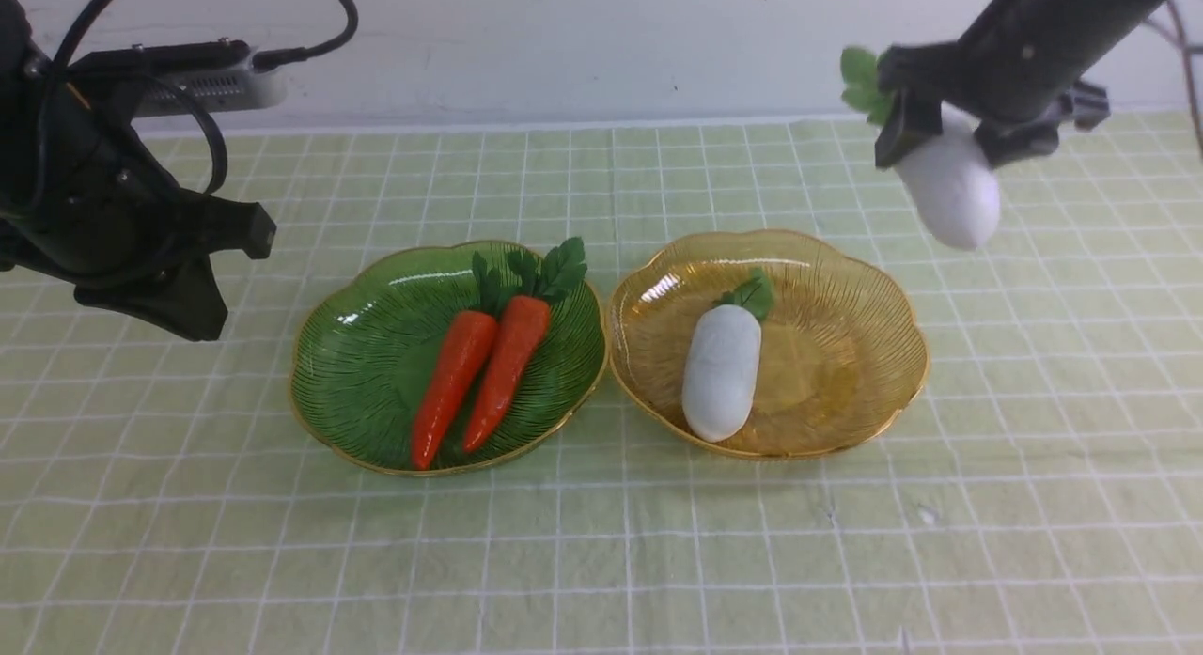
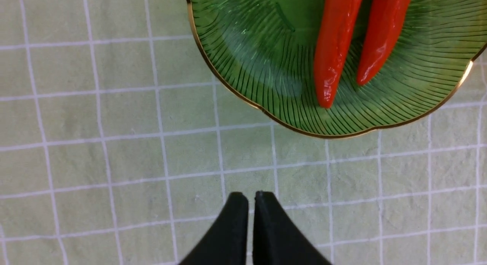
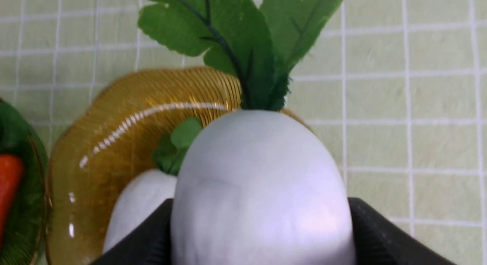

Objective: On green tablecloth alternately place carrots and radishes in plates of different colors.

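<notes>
Right gripper (image 1: pixel 957 136) clamps the second radish (image 1: pixel 949 187), beyond the amber plate (image 1: pixel 827 354) at about one o'clock; best lowered gently at three o'clock of the resting radish (image 1: pixel 722 373); left gripper (image 1: pixel 246 284) shut, empty.

Front view: looks forward, down; wrist views: close, downward.

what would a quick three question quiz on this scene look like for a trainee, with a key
1. True or false: both glossy orange-red tapered toy carrots lie in the deep green ribbed plastic plate.
2. Which arm's jaws hold a white oblong toy radish: a) left b) right
3. Fill in: the amber-yellow ribbed plastic plate holds ___ white radish(es).

Key: 1 true; 2 b; 3 one
</notes>
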Robot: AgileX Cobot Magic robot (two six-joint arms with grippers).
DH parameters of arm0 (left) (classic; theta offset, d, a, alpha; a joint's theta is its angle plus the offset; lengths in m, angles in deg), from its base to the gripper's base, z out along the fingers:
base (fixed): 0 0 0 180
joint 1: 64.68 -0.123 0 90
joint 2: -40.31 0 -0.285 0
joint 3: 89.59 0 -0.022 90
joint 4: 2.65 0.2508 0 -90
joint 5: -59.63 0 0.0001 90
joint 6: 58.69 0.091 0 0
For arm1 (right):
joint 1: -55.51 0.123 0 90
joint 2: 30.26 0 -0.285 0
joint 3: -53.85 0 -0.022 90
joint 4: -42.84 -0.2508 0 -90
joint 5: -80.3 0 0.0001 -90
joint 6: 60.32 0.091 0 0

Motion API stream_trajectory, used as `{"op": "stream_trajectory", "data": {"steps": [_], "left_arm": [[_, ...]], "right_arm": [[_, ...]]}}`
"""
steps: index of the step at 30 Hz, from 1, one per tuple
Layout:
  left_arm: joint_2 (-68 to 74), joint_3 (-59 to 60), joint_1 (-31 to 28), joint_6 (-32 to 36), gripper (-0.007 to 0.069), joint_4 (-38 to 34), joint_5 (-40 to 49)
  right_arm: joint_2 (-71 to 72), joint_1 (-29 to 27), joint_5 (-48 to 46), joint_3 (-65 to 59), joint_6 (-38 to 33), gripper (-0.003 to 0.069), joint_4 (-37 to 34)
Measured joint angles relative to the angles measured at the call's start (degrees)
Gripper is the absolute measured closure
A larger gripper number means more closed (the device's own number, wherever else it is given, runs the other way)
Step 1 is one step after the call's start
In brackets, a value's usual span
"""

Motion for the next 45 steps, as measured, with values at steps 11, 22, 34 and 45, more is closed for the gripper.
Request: {"op": "stream_trajectory", "data": {"steps": [11,22,34,45], "left_arm": [[0.0,0.0,0.0,0.0,0.0619,0.8,0.0],[0.0,0.0,0.0,0.0,0.0619,1.1,0.0],[0.0,0.0,0.0,0.1,0.0618,1.2,0.0],[0.0,0.0,0.0,0.1,0.0618,2.3,0.0]], "right_arm": [[-5.4,8.2,0.7,-5.6,-0.1,0.0178,-0.1],[-3.3,10.4,0.8,-5.6,0.9,0.0058,1.2],[23.7,10.4,0.7,-13.8,-4.9,0.0134,4.8],[66.3,10.4,-0.2,-43.5,-5.9,0.0173,11.8]]}}
